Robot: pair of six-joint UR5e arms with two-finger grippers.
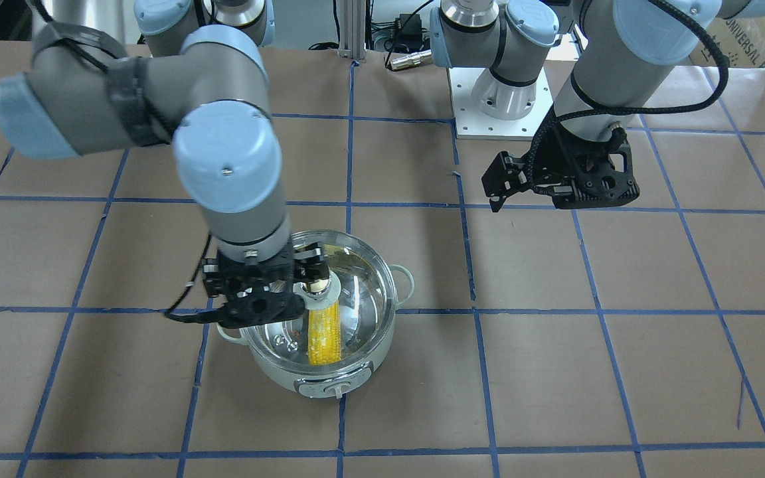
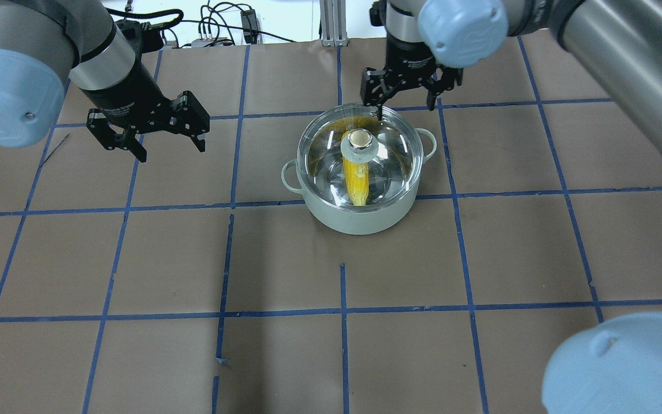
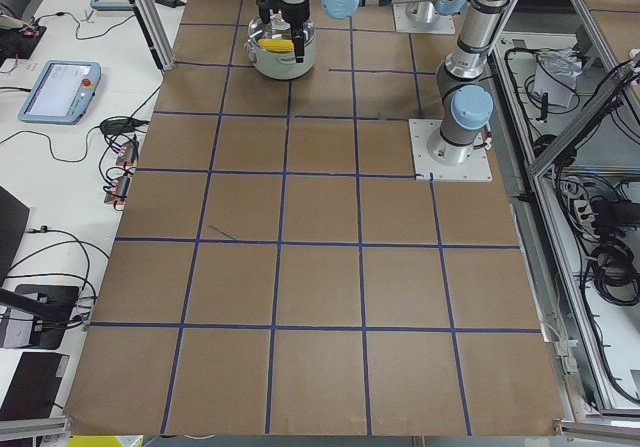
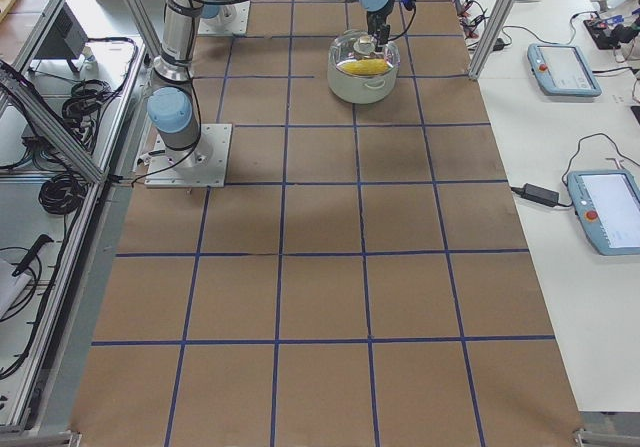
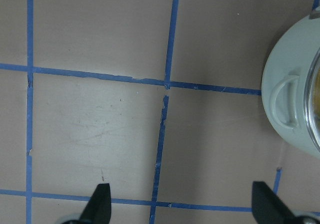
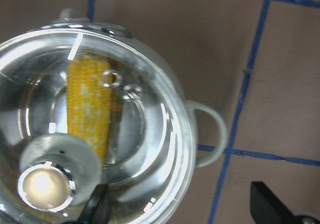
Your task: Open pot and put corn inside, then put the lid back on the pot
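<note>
The pale mint pot (image 2: 360, 215) stands mid-table with the clear glass lid (image 2: 391, 146) on it. Its beige knob (image 2: 360, 138) is free. The yellow corn (image 2: 357, 178) lies inside and shows through the glass, also in the front view (image 1: 323, 335) and the right wrist view (image 6: 87, 103). My right gripper (image 2: 405, 98) is open and empty, above the lid's far edge; in the right wrist view (image 6: 182, 209) the knob (image 6: 45, 184) lies outside its fingers. My left gripper (image 2: 172, 152) is open and empty, hovering left of the pot.
Brown paper with a blue tape grid covers the table (image 2: 342, 345). The left wrist view shows the pot's side handle (image 5: 285, 101) at its right edge. The right arm's gripper hangs over the pot in the front view.
</note>
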